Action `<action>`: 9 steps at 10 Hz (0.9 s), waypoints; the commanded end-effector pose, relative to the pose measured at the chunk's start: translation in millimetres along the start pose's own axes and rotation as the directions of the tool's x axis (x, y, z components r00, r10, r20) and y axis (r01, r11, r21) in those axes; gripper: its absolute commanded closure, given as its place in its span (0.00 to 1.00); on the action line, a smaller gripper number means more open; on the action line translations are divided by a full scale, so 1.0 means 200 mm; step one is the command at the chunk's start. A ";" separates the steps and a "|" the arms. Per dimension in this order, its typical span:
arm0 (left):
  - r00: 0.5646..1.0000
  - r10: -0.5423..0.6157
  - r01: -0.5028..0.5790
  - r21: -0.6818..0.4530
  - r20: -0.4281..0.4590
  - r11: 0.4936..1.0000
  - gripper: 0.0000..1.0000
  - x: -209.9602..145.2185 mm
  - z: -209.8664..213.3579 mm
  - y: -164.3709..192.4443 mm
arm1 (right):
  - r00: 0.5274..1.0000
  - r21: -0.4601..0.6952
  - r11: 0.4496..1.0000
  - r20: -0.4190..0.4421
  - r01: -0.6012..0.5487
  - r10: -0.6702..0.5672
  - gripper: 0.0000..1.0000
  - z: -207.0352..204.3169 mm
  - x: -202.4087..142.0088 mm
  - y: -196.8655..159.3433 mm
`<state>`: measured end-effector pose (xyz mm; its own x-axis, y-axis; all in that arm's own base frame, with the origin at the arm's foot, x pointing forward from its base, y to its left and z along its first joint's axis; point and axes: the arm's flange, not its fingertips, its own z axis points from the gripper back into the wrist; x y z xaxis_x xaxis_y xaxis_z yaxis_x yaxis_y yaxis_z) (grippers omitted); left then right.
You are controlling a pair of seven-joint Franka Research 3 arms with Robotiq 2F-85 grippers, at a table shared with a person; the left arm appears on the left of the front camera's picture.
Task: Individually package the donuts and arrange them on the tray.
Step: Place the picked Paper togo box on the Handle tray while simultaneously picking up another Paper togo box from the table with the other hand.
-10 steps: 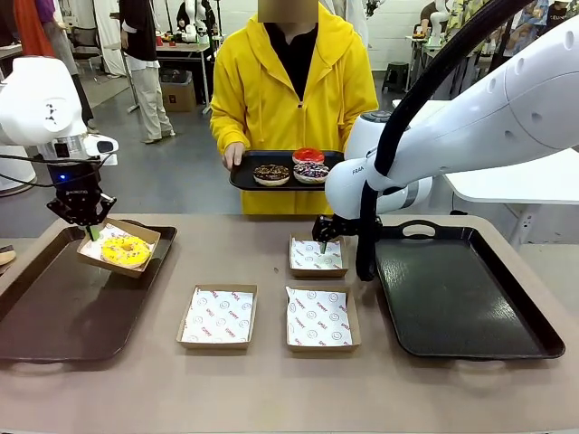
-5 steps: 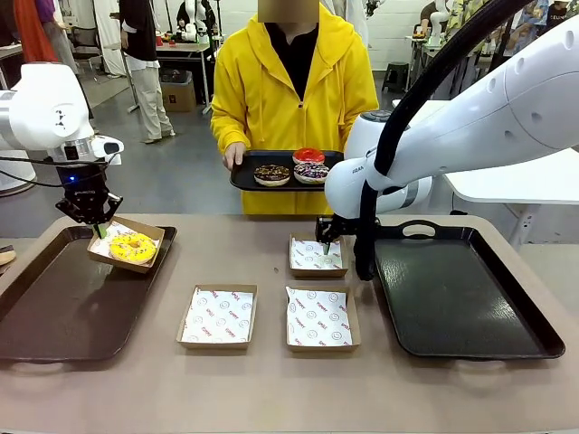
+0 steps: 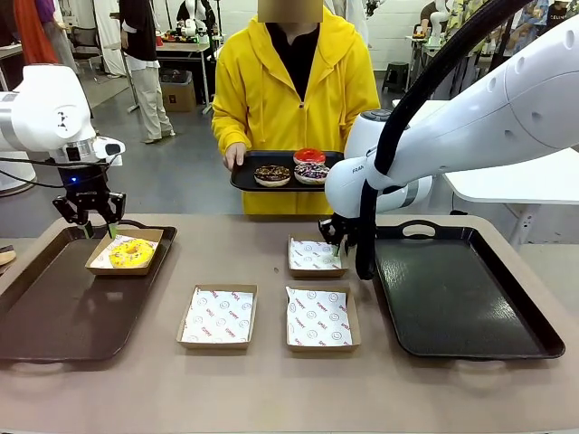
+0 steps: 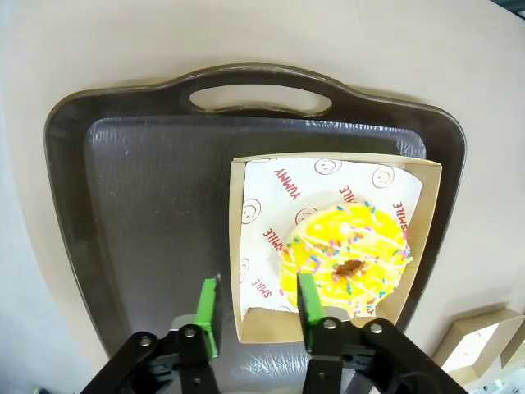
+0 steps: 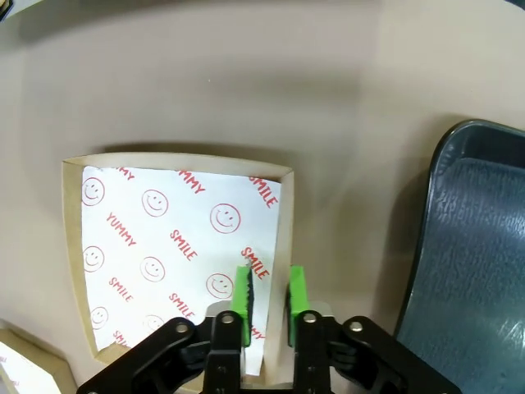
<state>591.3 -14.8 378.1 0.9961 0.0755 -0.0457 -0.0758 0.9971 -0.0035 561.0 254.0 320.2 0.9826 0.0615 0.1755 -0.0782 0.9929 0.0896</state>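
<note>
The wrist view shows the left hand point(image 4: 257, 283) spread wide. One green pad hangs over the dark brown plastic tray point(image 4: 148, 205). The other is inside the shallow cardboard box point(image 4: 336, 158), at the edge of the yellow-iced ring donut point(image 4: 349, 258) with coloured sprinkles. The box's wall passes between the pads.

The front view adds height. The left hand point(image 3: 98, 228) hovers above the box's point(image 3: 101, 266) far corner, and the donut point(image 3: 131, 252) lies flat just below it, box and all on the brown tray point(image 3: 54, 316).

From its own wrist, the right hand point(image 5: 269, 275) holds its pads close together astride the side wall of a second cardboard box point(image 5: 176, 156), lined with white paper printed with red smileys. Whether they pinch that wall I cannot tell. A glossy black tray point(image 5: 476, 246) curves just beside this hand.

In the front view the right hand point(image 3: 336, 240) sits at that box's point(image 3: 312, 256) corner, with the black tray point(image 3: 452, 298) beside it.

Beyond both hands, a person in a yellow hooded jacket point(image 3: 294, 81) holds a small black serving tray point(image 3: 244, 176). It carries a glossy red-iced donut point(image 3: 308, 155), a chocolate sprinkled donut point(image 3: 271, 174) and a dark-iced donut with purple-white sprinkles point(image 3: 311, 171).

The tabletop point(image 3: 271, 389) is smooth, matt tan. Grey flooring stretches behind the person.
</note>
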 end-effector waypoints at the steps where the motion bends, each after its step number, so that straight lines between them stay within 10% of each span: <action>1: 1.000 0.022 -0.022 0.004 0.007 1.000 0.09 0.02 0.00 -0.02 | 1.000 -0.027 0.999 0.016 0.023 -0.023 1.00 -0.01 0.03 0.03; 9: 0.998 0.038 -0.043 -0.131 -0.041 0.990 0.00 -0.05 0.09 0.03 | 0.998 -0.003 0.998 0.003 0.059 -0.059 1.00 0.24 -0.04 0.06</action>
<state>588.2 -15.3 382.5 0.9927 0.1018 -0.0648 -0.1055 0.9928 -0.0562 555.9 257.2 344.4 0.9834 0.0328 0.1787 -0.0505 0.9942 0.0953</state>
